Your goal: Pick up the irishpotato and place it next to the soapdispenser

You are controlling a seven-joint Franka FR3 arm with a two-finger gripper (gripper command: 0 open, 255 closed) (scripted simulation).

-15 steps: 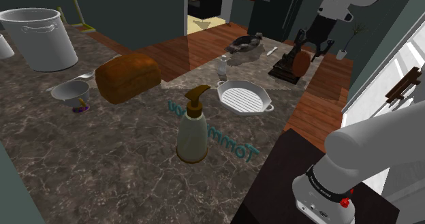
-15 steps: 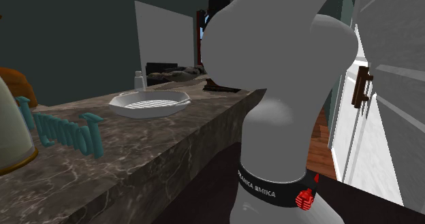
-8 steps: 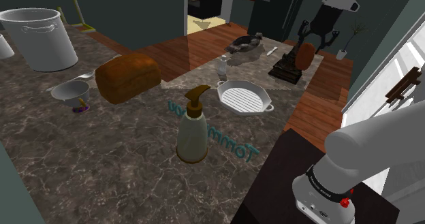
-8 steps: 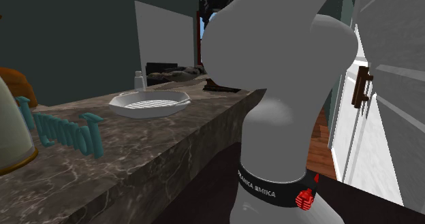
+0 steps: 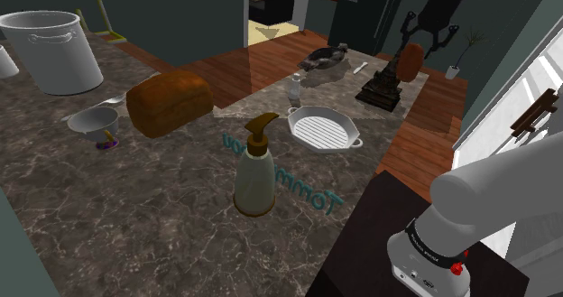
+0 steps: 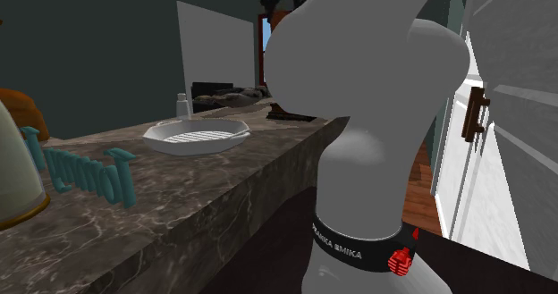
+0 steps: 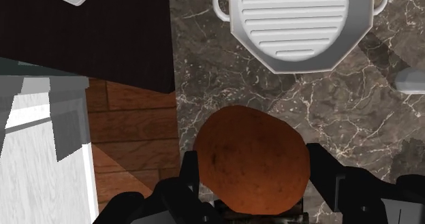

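**Shoulder view:** The pincer (image 5: pixel 417 44) is clamped on the brown potato (image 5: pixel 412 62), held aloft well beyond the soap dispenser (image 5: pixel 255 173) and past the white grill pan (image 5: pixel 323 128).
- Risk: the route to the dispenser crosses the pan and a small shaker (image 5: pixel 294 89), and a low pass would strike them.
- Risk: a close descent could topple the tall dispenser.
- The marbled desk (image 5: pixel 162 223) carries teal lettering (image 5: pixel 302 185) just beside the dispenser. Wooden floor (image 5: pixel 262 65) lies beyond.

**Second exterior view:** The arm's grey body (image 6: pixel 358 113) looms beside the desk.

**Wrist view:** The fingers grip the potato's rounded flanks. The desk lies underneath, its edge and floor planks to the left, so a slip would likely send the potato onto the desk.
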